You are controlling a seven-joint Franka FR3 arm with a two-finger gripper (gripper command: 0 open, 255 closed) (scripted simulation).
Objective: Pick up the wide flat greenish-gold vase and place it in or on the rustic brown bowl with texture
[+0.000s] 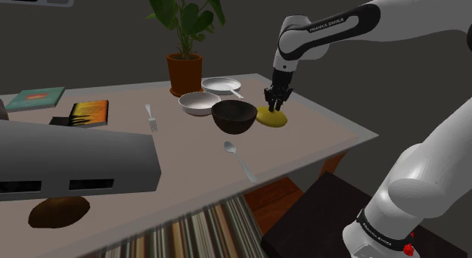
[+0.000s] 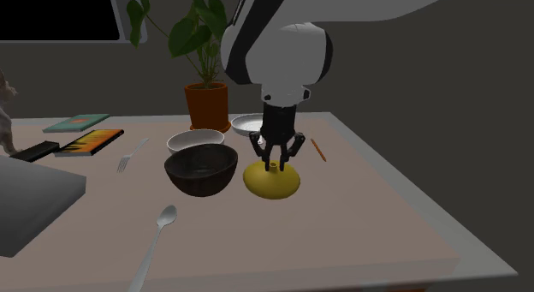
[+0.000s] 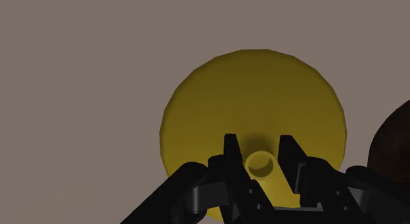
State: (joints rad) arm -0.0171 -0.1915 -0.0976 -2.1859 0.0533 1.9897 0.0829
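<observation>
Greenish-gold vase (image 3: 250,98), wide and flat with a small open neck, standing on the pinkish-grey worktop (image 1: 189,158) just beside the dark brown bowl (image 2: 200,170), at the bowl's right in the second exterior view. Black pincer (image 3: 258,140) poised over it, partly open, one finger either side of the neck with a thin gap at each, nothing gripped; white bowl (image 1: 199,104) and potted plant (image 1: 184,71) behind

The vase (image 3: 250,91) is mustard yellow, the bowl (image 2: 201,172) dark brown, the claw (image 3: 259,140) black.
</observation>
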